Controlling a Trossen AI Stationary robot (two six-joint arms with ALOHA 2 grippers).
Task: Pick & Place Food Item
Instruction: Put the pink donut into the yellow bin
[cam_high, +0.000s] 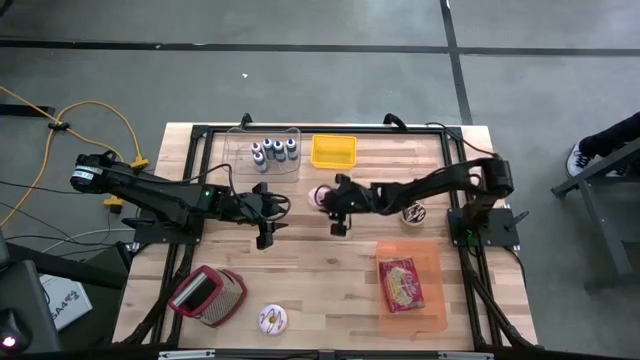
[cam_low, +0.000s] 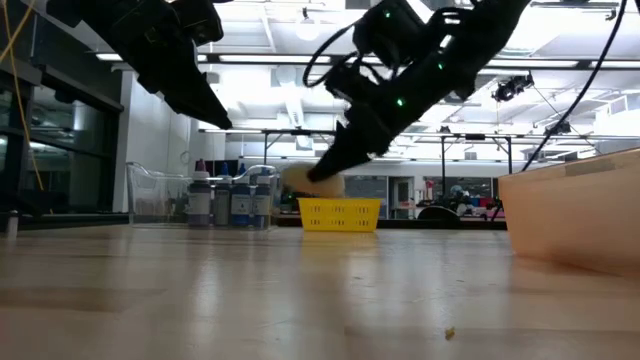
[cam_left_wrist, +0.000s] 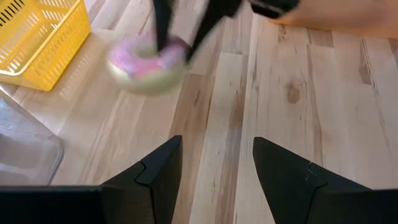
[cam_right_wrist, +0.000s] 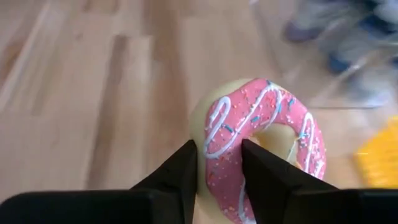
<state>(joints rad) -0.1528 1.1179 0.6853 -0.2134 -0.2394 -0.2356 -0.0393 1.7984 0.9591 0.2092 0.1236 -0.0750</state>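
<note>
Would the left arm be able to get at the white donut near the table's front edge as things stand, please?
Probably yes. The left gripper hangs open and empty above the boards, and bare table lies between it and the white donut. The red-lidded container sits beside the donut, not on that path.

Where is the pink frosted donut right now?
High view: the pink donut sits mid-table, pinched in the right gripper, just in front of the yellow basket; low view shows it lifted off the wood.

Table (cam_high: 300, 250): pale wood planks, smooth, faint sheen. Yellow basket (cam_high: 333, 151): slotted plastic. Donut (cam_right_wrist: 261, 146): glossy pink icing with white drizzle over a matt cream base. Gripper fingers (cam_left_wrist: 158, 177): dark, matt. Orange bin (cam_high: 436, 290): translucent plastic.
</note>
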